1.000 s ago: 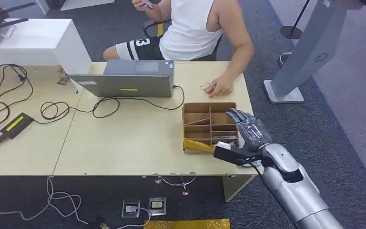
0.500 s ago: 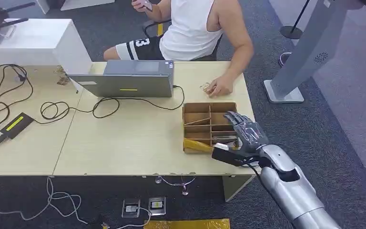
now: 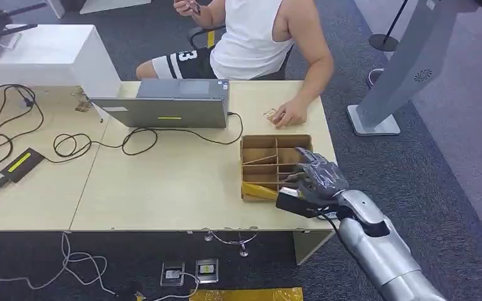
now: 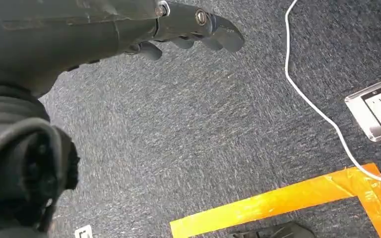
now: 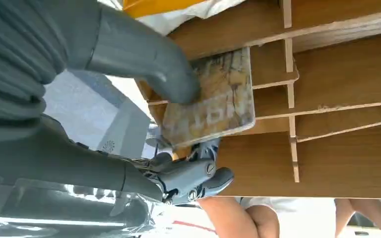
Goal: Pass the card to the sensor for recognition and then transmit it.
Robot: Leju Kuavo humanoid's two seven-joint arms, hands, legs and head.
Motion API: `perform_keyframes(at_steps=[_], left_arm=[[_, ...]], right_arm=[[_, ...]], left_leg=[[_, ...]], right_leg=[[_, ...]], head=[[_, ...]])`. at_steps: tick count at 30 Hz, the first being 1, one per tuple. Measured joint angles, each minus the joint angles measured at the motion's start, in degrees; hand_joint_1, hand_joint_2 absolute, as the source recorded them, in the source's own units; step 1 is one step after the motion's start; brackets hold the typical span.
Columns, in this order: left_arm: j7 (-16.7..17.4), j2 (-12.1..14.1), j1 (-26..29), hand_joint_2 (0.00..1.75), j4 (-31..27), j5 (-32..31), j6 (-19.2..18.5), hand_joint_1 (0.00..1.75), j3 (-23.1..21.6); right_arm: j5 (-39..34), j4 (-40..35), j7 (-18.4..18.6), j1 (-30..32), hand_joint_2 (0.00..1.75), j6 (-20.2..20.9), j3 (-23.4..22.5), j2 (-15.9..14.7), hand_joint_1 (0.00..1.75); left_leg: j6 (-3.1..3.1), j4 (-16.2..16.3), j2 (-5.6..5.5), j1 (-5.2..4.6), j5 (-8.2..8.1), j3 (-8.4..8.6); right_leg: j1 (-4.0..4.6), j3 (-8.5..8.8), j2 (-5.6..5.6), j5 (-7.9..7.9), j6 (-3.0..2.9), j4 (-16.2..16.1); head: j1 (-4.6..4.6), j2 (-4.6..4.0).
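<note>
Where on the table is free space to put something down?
Bare tabletop lies between the black cable and the near edge, left of the divided cardboard box. The far left is crowded with cables and the power adapter; the right hand covers the box's right side.

The card (image 5: pixel 213 99) is mottled tan and grey with pale lettering. The divided box (image 3: pixel 260 150) is brown cardboard, with yellow tape (image 3: pixel 257 190) at its near edge. The worktop (image 3: pixel 163 182) is pale beige. The right robot hand (image 3: pixel 317 179) is dark grey on a silver arm (image 3: pixel 376 251). The carpet (image 4: pixel 203 139) is speckled dark grey, crossed by an orange tape stripe (image 4: pixel 278 203) and a white cable (image 4: pixel 317 109).
</note>
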Motion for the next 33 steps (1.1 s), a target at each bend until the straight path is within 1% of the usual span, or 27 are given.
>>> perform_keyframes(at_steps=[13,22,28,33], left_arm=[[0.2,0.0,-0.27,0.0,0.0,-0.46,-0.13,0.0,-0.37],[0.22,0.0,-0.47,0.0,0.0,-0.52,-0.13,0.0,-0.46],[0.22,0.0,-0.47,0.0,0.0,-0.59,-0.22,0.0,-0.48],[0.22,-0.02,-0.47,0.0,0.0,-0.7,-0.17,0.0,-0.98]], right_arm=[[-0.72,1.81,-0.28,-0.88,1.75,-0.13,0.0,0.48,1.75],[-1.53,2.97,-0.35,-2.4,1.75,-2.16,-0.09,0.61,1.75],[-3.04,2.75,-0.98,-8.11,1.75,-2.75,-1.88,0.06,1.75],[-4.72,2.23,-2.67,-17.2,1.75,-2.62,-4.2,-1.29,1.75]], left_leg=[[0.0,0.0,0.0,0.0,0.0,0.01],[0.0,0.01,0.0,0.0,0.01,0.01],[0.0,0.02,0.03,-0.02,0.01,0.02],[0.0,0.03,0.04,-0.03,0.01,0.03]], right_leg=[[0.0,0.0,0.01,0.0,0.0,0.0],[0.0,0.0,0.02,0.01,0.0,0.01],[-0.02,-0.01,0.07,0.02,0.01,0.01],[-0.02,-0.01,0.07,0.03,0.02,0.01]], head=[[0.02,0.0],[0.02,0.0],[0.02,0.0],[0.02,0.0]])
